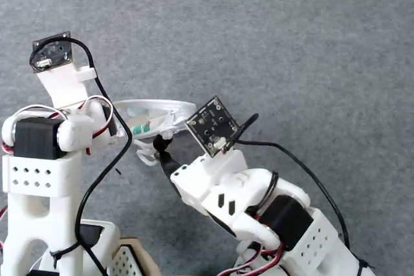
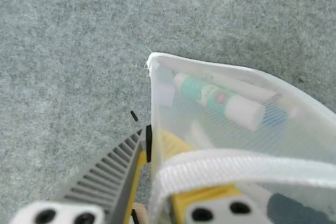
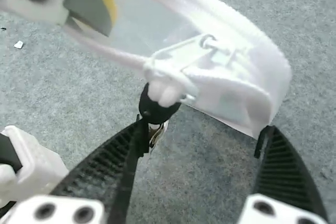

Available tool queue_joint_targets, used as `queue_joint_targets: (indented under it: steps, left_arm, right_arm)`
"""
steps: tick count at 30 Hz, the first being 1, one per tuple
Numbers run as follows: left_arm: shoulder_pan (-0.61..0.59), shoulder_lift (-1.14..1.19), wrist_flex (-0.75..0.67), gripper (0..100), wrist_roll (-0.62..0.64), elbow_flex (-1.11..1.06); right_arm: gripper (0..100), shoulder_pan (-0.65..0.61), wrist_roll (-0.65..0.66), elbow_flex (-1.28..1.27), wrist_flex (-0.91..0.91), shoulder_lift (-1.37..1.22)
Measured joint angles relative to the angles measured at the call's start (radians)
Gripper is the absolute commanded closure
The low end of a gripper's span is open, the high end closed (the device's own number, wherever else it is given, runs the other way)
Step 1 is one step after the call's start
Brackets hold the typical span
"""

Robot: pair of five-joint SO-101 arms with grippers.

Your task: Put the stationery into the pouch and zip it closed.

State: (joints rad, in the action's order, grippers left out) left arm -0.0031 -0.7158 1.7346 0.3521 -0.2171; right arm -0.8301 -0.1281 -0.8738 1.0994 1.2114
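You've got a grey, carpety counter [image 1: 291, 50] with loads of free room toward the far edge and the right edge, so nothing is boxing you in out there.

The pouch [image 1: 162, 103] sits about mid-counter between the two arms. Its long axis runs roughly along the far edge, zip side up. The stationery [image 2: 212, 97] is already inside; you can see a tube and a few other bits through the mesh.

Your left claw [image 2: 152, 140] is clenched on the pouch's left end, one jaw outside the mesh and the other behind it, holding that end up. That's your anchor.

Your right claw [image 3: 205, 127] is released, with the jaws spread wide and nothing in them. It comes in at the pouch from the near edge and is by far the closer one to the zip pull [image 3: 165, 90]. This is what the next move turns on. The pull hangs off the slider [image 3: 210, 41] toward the near edge, and its black bead [image 3: 156, 109] rests right against one jaw, with the other jaw well apart from it. So I'd say the claw is off-centre: shift it sideways until the tab sits between the jaws, then close.

From this angle I can't tell how much of the zip is undone, but the mouth looks open on the stretch toward the left claw. My guess is you drag along the long axis toward that held end.
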Motion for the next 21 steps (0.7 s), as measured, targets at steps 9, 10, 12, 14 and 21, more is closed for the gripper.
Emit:
queue_joint_targets:
  steps: [9,10,12,14,21]
  left_arm:
    - [0.000,0.000,0.000,97,0.000,0.000]
    - [0.000,0.000,0.000,97,0.000,0.000]
    - [0.000,0.000,0.000,97,0.000,0.000]
    - [0.000,0.000,0.000,97,0.000,0.000]
    - [0.000,0.000,0.000,97,0.000,0.000]
  right_arm:
    - [66.8,0.000,0.000,0.000,-0.023,0.000]
    - [66.8,0.000,0.000,0.000,-0.023,0.000]
    - [64.9,0.000,0.000,0.000,-0.009,0.006]
    - [59.1,0.000,0.000,0.005,0.025,0.029]
    - [44.1,0.000,0.000,0.058,0.135,0.098]
